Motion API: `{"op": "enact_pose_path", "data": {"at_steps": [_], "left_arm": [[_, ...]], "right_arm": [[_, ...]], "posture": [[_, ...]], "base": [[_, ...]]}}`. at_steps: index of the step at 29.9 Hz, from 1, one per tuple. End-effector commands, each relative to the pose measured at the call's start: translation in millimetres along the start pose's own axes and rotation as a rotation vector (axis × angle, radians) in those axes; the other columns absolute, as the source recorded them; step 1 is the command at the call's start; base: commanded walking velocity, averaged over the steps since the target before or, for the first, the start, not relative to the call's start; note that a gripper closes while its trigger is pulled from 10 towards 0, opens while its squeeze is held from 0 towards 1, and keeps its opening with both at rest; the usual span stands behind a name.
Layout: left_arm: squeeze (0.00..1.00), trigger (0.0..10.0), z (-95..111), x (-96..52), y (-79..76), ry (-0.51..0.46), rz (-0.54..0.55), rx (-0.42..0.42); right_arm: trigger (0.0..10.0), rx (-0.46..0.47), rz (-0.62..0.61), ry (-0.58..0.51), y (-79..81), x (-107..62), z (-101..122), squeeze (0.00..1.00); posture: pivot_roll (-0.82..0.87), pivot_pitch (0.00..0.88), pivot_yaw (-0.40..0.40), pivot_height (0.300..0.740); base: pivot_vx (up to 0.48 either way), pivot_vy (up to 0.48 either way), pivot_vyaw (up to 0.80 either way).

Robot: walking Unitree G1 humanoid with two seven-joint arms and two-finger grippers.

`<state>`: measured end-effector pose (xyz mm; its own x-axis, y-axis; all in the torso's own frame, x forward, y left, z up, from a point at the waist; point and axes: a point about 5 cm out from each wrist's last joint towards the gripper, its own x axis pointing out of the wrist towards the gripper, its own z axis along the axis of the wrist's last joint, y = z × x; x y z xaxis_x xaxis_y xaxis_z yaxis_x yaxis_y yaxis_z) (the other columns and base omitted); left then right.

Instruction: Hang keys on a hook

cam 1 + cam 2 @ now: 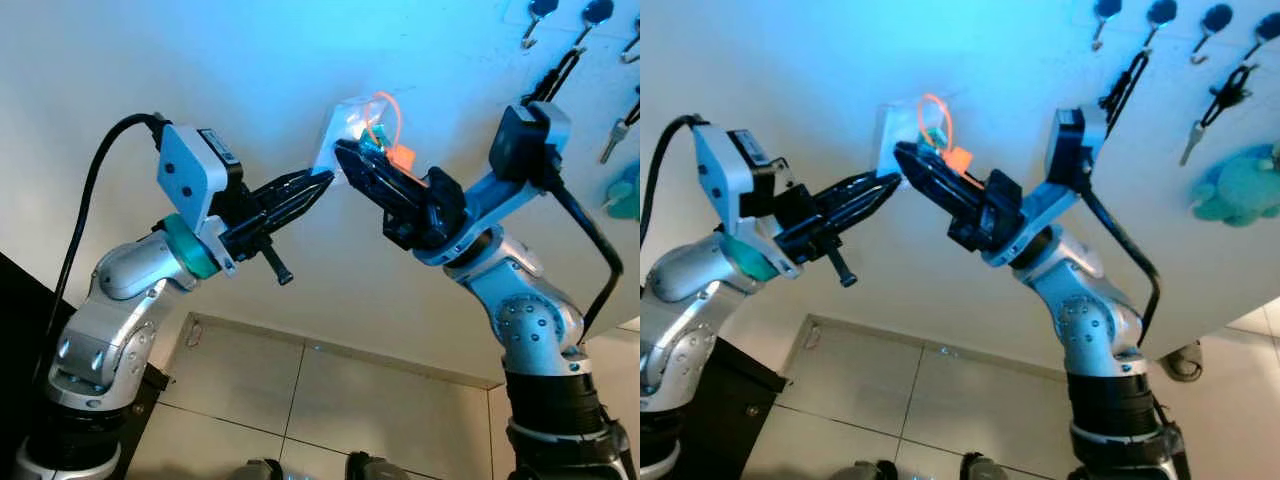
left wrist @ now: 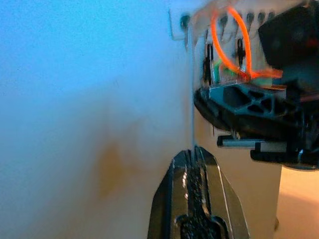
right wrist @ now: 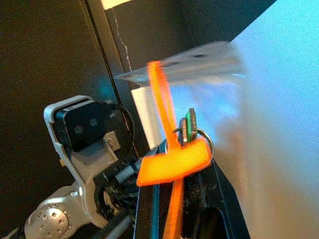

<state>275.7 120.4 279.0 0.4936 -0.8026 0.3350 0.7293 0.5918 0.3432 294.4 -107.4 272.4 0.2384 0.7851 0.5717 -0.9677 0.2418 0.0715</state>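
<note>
While blurred near the wall, keys (image 3: 188,128) in right end effector (image 1: 352,160), hook hidden.

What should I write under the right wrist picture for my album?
Right gripper holding keys with an orange tag beside the wall.

Home entryway: wall hooks (image 1: 1160,14) holding keys (image 1: 1188,143).

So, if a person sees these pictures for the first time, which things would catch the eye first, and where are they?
The bright orange loop and tag of the keys stand out most, held by the right end effector close to the clear plastic bag in front of the wall. The left end effector, fingers closed, holds that bag from the other side. At upper right, more keys and a blue plush toy hang on the wall.
</note>
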Motion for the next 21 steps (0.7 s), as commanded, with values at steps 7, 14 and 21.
{"op": "enact_pose_path", "data": {"at_steps": [7, 14, 21], "left_arm": [[0.00, 0.0, 27, -10.1, 15.6, -0.054, -0.009, 0.088], [0.00, 0.0, 34, -11.5, 17.3, -0.050, -0.029, 0.118], [0.00, 0.0, 34, -9.6, 15.0, -0.045, -0.050, 0.118]], "right_arm": [[10.0, -0.025, -0.034, 0.013, -1.4, -13.1, 0, 0.45], [10.0, -0.029, 0.030, 0.035, 7.6, -20.9, 4, 0.00], [10.0, -0.049, 0.068, -0.003, 12.0, -19.9, 16, 0.00]], "posture": [[-0.02, 0.131, 0.047, 0.740], [-0.02, 0.136, 0.051, 0.740], [-0.02, 0.138, 0.052, 0.740]], "base": [[0.000, 0.000, 0.00], [0.000, 0.000, 0.00], [0.000, 0.000, 0.00]]}}
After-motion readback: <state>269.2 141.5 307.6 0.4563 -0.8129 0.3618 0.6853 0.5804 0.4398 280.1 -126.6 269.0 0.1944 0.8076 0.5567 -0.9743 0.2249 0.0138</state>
